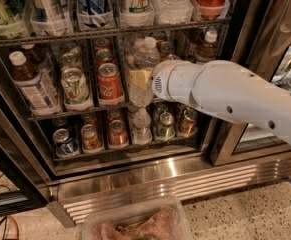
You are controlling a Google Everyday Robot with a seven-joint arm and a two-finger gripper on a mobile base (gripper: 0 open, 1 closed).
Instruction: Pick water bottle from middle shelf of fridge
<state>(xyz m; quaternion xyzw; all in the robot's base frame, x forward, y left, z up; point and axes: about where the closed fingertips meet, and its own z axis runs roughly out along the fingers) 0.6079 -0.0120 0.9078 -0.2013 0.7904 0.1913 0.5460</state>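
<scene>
The water bottle [143,66] is small, clear and ribbed, with a white cap. My gripper holds it over the front edge of the middle shelf [50,115] of the fridge [150,176], right of a red soda can [108,83]. My white arm [225,91] reaches in from the right, and its round wrist [171,81] is right against the bottle's right side. My gripper's yellow finger shows across the bottle's front.
Brown tea bottles [29,81] stand at the shelf's left and at the back right [208,46]. Green cans [75,86] sit beside the red one. Mostly cans, with some water bottles, fill the rack above and short cans the rack below. A clear bin [135,224] lies on the floor in front.
</scene>
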